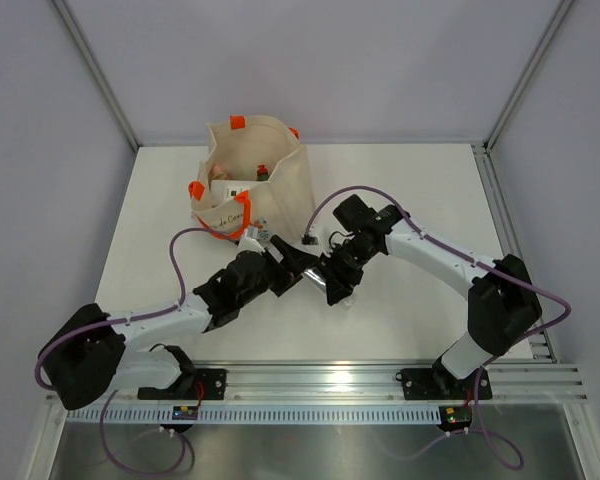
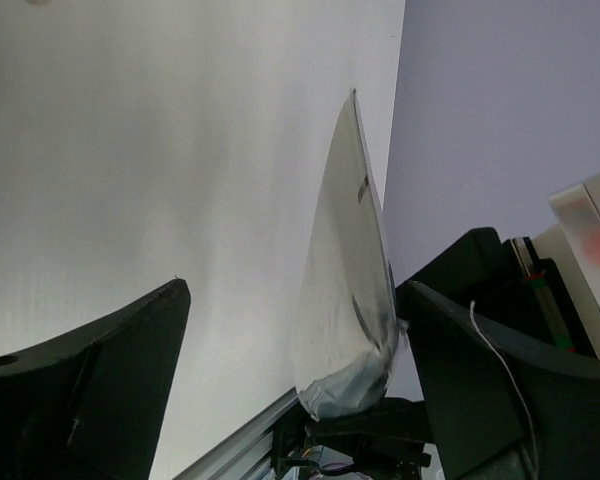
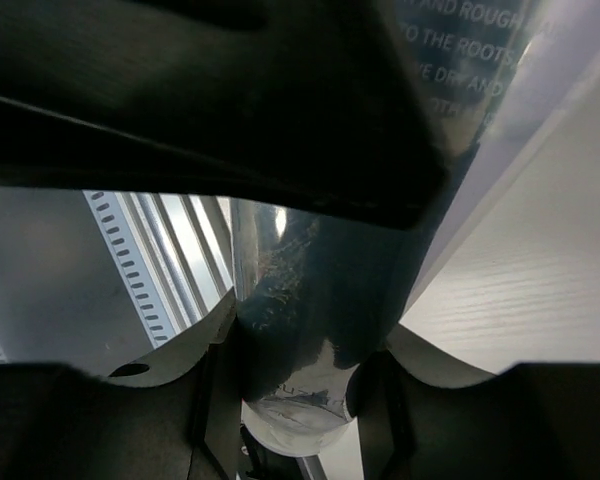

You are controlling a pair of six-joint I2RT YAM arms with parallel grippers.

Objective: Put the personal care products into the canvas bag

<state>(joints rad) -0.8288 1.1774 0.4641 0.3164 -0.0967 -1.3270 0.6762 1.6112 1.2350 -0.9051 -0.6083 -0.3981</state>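
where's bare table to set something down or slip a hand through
Free: table right of the canvas bag; the middle strip ahead of the front rail; a narrower strip left of the bag. Crowded: mid-table near the bag, where left end effector and right end effector meet at the silver tube.

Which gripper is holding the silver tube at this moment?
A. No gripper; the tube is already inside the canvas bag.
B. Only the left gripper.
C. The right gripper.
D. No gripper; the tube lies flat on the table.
C: the right gripper is shut on the silver tube, while the left gripper has its fingers standing apart on either side of it.
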